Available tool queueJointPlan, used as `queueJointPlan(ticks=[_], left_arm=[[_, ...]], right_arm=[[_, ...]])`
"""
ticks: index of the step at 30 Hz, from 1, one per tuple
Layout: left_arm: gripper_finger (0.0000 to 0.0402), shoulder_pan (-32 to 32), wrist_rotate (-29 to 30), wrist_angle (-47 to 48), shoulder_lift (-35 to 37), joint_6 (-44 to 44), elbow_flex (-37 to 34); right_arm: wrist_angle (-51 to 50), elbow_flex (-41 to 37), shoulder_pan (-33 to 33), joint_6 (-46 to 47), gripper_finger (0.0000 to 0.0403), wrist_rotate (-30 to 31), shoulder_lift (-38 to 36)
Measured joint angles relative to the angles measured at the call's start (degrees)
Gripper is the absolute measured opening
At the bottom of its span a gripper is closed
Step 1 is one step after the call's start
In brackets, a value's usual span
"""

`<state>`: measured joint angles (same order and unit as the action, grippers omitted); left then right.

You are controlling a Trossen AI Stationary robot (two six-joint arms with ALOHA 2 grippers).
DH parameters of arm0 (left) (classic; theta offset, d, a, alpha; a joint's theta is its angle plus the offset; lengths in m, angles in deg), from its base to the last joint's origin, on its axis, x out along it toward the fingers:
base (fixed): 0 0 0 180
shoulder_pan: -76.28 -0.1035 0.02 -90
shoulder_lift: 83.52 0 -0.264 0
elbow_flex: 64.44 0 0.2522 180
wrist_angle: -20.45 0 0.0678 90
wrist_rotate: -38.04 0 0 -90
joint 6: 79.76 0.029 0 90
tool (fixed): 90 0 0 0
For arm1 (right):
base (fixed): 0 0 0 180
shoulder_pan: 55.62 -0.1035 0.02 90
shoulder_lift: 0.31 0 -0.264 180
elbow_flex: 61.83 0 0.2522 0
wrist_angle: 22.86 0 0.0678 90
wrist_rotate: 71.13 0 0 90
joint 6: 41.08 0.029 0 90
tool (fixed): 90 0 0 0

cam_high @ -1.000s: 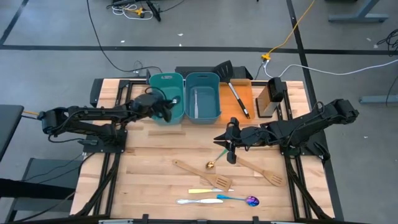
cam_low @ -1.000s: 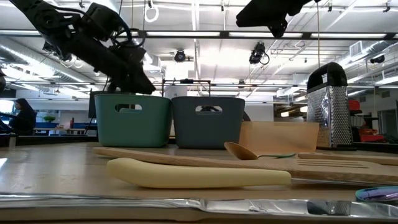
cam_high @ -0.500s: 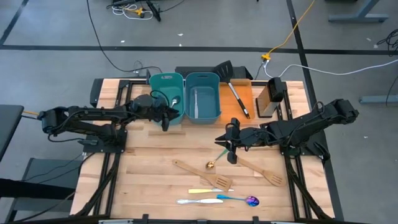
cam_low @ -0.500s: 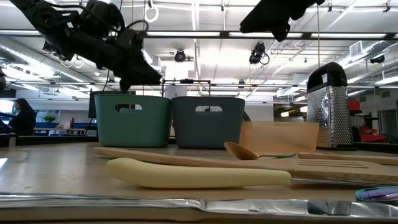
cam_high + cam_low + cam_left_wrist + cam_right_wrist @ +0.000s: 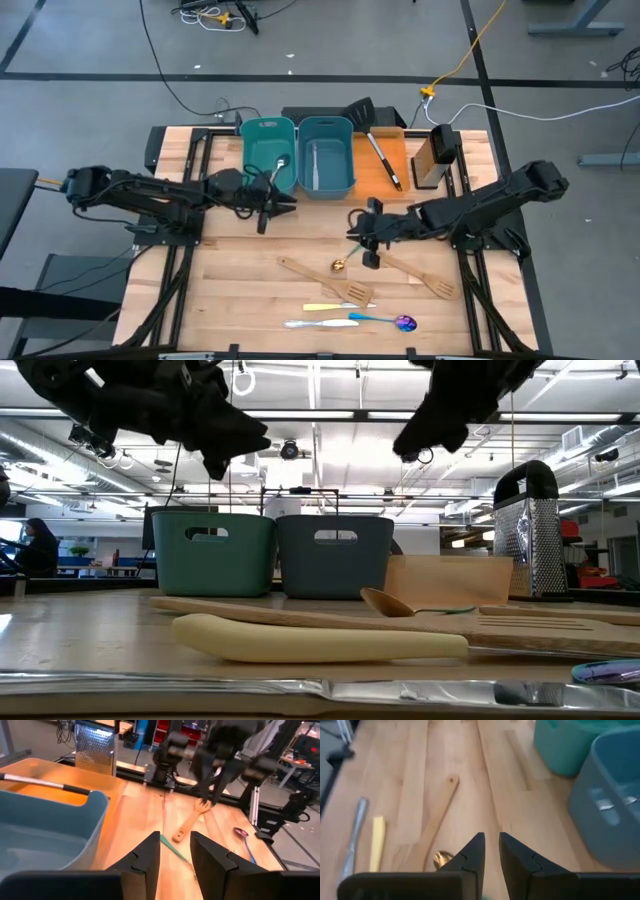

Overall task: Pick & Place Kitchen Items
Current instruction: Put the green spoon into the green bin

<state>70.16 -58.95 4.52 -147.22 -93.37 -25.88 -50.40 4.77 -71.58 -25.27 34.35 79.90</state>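
Observation:
My left gripper (image 5: pixel 277 205) is open and empty, just in front of the green-teal bin (image 5: pixel 268 155), which holds a silver utensil (image 5: pixel 283 159). My right gripper (image 5: pixel 362 243) is open and empty above the green handle (image 5: pixel 356 246) of the gold spoon (image 5: pixel 339 265), whose bowl shows in the right wrist view (image 5: pixel 441 859). Two wooden spatulas (image 5: pixel 325 280) (image 5: pixel 420 275), a cream-handled knife (image 5: pixel 335 307), a silver piece (image 5: pixel 305 323) and the blue-handled purple spoon (image 5: pixel 385 320) lie flat on the table. The black slotted spatula (image 5: pixel 375 140) lies on the orange tray (image 5: pixel 370 175).
A second, blue-grey bin (image 5: pixel 327 155) with cutlery in it stands beside the green one. A box grater (image 5: pixel 435 155) stands right of the tray. Bare table lies at the near left (image 5: pixel 240 290).
My left gripper has drawn back from over the green-teal bin toward the table's near edge and a little to the right. My right gripper has gone down a little toward the gold spoon. No utensil on the table has moved.

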Motion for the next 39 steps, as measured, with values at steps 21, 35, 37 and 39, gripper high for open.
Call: queueJointPlan(ticks=[21, 35, 37, 39], left_arm=[[0.0114, 6.76, 3.89, -0.13, 0.0, -0.09, 0.0], [0.0114, 6.74, 3.96, -0.11, 0.0, -0.09, 0.0], [0.0114, 6.74, 3.96, -0.11, 0.0, -0.09, 0.0], [0.0114, 6.74, 3.96, -0.11, 0.0, -0.09, 0.0]], right_arm=[[-0.17, 0.0, 0.02, -6.48, 0.0151, -3.3, 13.45], [-0.07, 0.0, 0.02, -13.97, 0.0151, -7.44, 18.19], [-0.1, 0.0, 0.0, -14.81, 0.0151, -7.55, 18.19], [-0.55, 0.0, 0.0, -14.97, 0.0151, -7.53, 18.19]])
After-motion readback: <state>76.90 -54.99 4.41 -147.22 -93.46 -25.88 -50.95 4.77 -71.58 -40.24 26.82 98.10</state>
